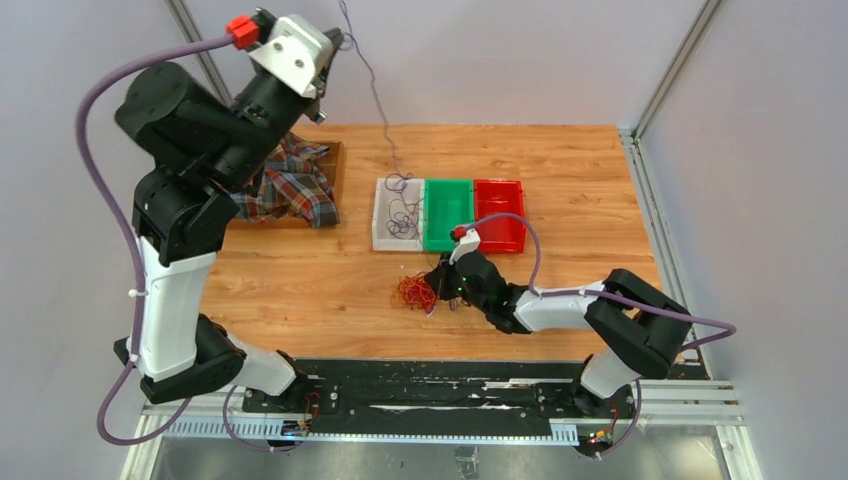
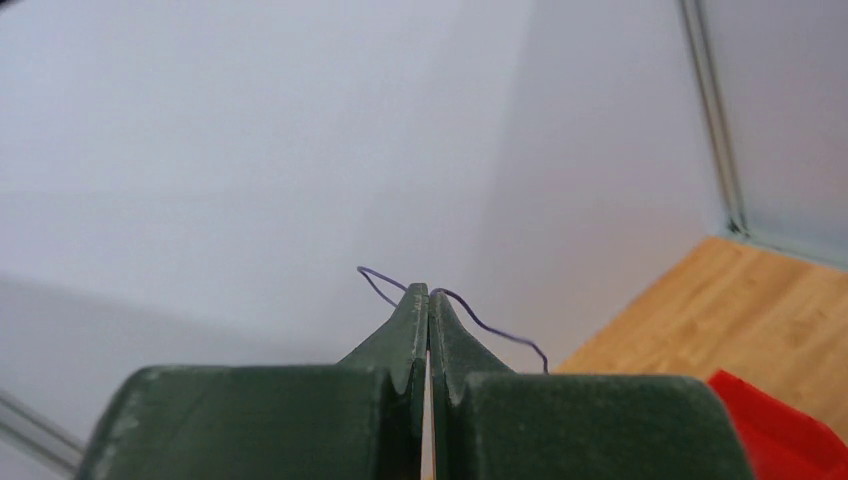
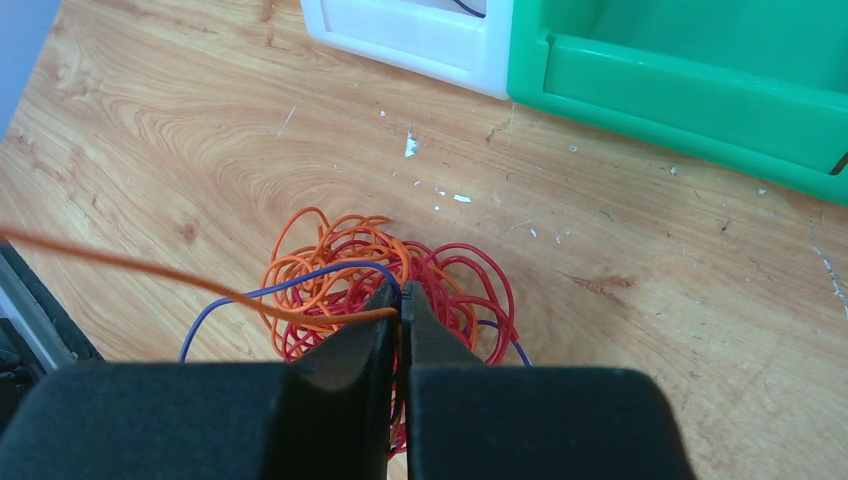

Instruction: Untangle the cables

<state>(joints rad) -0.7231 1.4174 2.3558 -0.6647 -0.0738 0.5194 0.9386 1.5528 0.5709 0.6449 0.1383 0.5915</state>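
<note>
Left gripper raised high over far-left corner of table, jaws closed on thin purple cable. Cable hangs down into white bin mid-table.

Right gripper low, toward near edge, jaws closed, apparently pinching orange strand at red-orange cable clump.

Risks:
- purple cable slips from pinch
- pull on orange strand drags whole clump, tightens knots
- blue-purple strand threaded through clump snags

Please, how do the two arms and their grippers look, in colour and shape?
The left arm and right arm have black joints, white links and a lilac hose with a red plug. The left gripper has dark green tapered fingers; the right gripper, black.
</note>
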